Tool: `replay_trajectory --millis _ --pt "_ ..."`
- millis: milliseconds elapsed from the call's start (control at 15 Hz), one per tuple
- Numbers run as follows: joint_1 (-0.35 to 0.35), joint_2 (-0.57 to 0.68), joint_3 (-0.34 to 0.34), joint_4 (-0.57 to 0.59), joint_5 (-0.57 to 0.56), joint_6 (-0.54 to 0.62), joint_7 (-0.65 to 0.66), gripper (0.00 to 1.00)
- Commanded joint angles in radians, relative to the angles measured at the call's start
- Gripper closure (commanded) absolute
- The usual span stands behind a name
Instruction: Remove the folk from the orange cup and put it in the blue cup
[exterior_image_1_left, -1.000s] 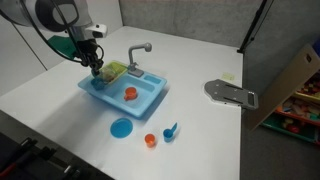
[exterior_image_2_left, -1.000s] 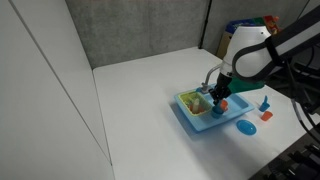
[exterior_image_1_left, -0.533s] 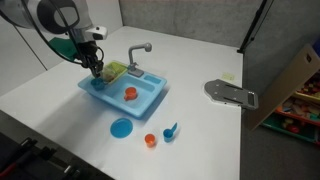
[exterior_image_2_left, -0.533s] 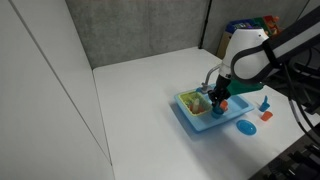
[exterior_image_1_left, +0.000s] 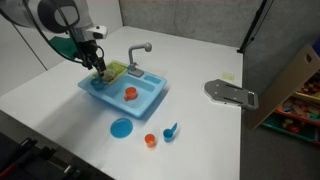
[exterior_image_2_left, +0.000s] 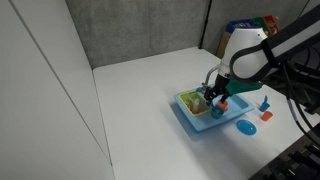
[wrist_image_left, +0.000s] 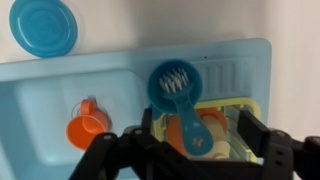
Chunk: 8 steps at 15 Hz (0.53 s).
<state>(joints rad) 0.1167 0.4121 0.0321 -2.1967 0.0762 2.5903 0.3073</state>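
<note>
In the wrist view the blue cup (wrist_image_left: 158, 90) stands in the blue toy sink (wrist_image_left: 40, 95). The brush (wrist_image_left: 190, 125) rests in it, with pale bristles inside the cup and its handle rising between my fingers. My gripper (wrist_image_left: 200, 132) hangs right above, open, and neither finger touches the handle. The orange cup (wrist_image_left: 88, 125) sits in the sink basin, left of the blue cup. In both exterior views the gripper (exterior_image_1_left: 98, 68) (exterior_image_2_left: 213, 97) hovers over the sink's end by the dish rack, and the orange cup (exterior_image_1_left: 130, 93) lies mid-basin.
A yellow dish rack (wrist_image_left: 252, 105) holding an orange piece (wrist_image_left: 212, 122) lies under my fingers, beside the grey faucet (exterior_image_1_left: 138, 55). On the table stand a blue plate (exterior_image_1_left: 121, 127), a smaller orange cup (exterior_image_1_left: 150, 140) and a blue scoop (exterior_image_1_left: 171, 130). A grey metal fixture (exterior_image_1_left: 232, 93) lies further off.
My jaws have opened over the blue cup and let go of the brush. The arm has stayed almost where it was.
</note>
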Motion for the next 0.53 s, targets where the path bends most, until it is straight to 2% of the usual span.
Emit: replay_trajectory --millis 0,467 --pt "-0.026 -0.029 0.019 0.003 0.049 -0.033 -0.048 0.00" --pt "-0.033 -0.127 -0.019 -0.010 0.024 -0.158 -0.022 0.00"
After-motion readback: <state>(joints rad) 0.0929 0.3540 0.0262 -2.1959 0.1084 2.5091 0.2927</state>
